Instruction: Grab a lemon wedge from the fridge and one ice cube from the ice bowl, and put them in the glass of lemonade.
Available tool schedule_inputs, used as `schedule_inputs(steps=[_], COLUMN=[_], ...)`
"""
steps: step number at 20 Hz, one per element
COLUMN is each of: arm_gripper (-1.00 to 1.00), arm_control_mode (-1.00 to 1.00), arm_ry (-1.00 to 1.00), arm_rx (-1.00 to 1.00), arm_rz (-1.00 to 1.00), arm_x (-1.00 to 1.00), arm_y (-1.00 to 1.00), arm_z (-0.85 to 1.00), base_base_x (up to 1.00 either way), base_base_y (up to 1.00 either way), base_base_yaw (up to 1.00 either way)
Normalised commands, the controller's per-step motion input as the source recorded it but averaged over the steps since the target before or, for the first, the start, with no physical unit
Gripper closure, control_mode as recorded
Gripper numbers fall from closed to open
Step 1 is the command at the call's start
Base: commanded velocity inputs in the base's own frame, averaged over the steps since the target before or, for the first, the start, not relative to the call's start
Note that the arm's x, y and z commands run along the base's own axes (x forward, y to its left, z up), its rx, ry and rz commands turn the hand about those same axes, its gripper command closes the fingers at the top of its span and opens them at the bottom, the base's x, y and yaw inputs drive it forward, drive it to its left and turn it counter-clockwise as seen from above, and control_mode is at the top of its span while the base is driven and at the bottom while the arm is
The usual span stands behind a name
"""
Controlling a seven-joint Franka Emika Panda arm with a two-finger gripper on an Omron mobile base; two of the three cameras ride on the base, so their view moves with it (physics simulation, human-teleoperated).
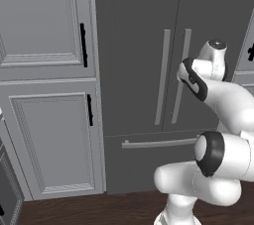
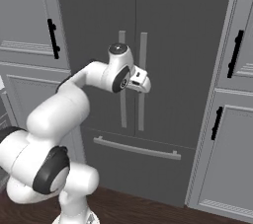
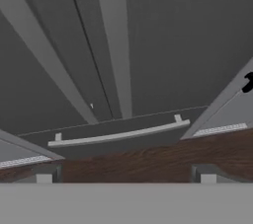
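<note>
Here gripper [image 2: 142,81] spread wide before fridge [image 2: 163,30] handles (doors closed).

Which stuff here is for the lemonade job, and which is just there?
For the job:
- fridge, both doors shut
- its two upright door handles
- claw, open, near those handles

Just there:
- grey cabinets
- fridge's bottom drawer
- wooden floor

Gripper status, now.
Gripper: open, holding nothing, poised in front of the closed tall dark grey two-door fridge.
</note>
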Motion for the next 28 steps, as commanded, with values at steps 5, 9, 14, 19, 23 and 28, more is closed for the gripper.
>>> schedule_inputs(steps=[5,9,14,19,23,28], arm_gripper=[-1.0,-1.0,-1.0,-1.0,-1.0,-1.0], arm_control_mode=[-1.0,-1.0,-1.0,-1.0,-1.0,-1.0], arm_ry=[0.0,0.0,0.02,0.05,0.01,0.0], arm_rx=[-0.02,-0.05,0.0,0.0,0.0,0.0], arm_rz=[0.0,0.0,0.0,0.0,0.0,0.0], arm_x=[0.47,0.83,0.76,0.52,0.21,0.46], arm_y=[0.0,0.0,-0.05,-0.24,-0.36,-0.01], arm_z=[-0.08,0.02,0.01,0.0,0.0,-0.08], base_base_x=[0.0,0.0,0.0,0.0,0.0,0.0], base_base_y=[0.0,0.0,0.0,0.0,0.0,0.0], base_base_yaw=[0.0,0.0,0.0,0.0,0.0,0.0])
